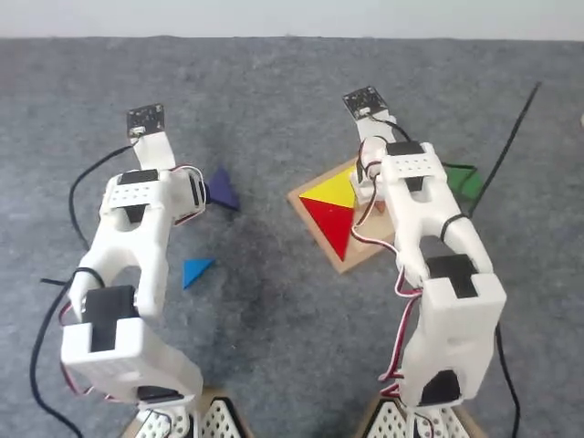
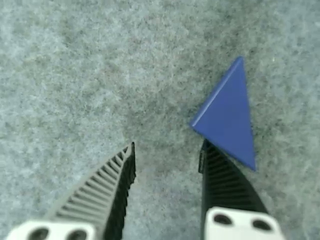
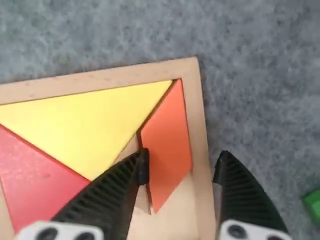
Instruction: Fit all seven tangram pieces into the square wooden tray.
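Left tool (image 2: 167, 150) gapes half open, empty, just beside blue triangle (image 2: 227, 115). Right tool (image 3: 183, 155), at its 3 o'clock, spreads empty over orange piece (image 3: 167, 135) in tray (image 3: 202, 100).

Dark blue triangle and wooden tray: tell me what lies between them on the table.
Nothing: in the high view the stretch between the dark blue triangle and the wooden tray is bare grey carpet.
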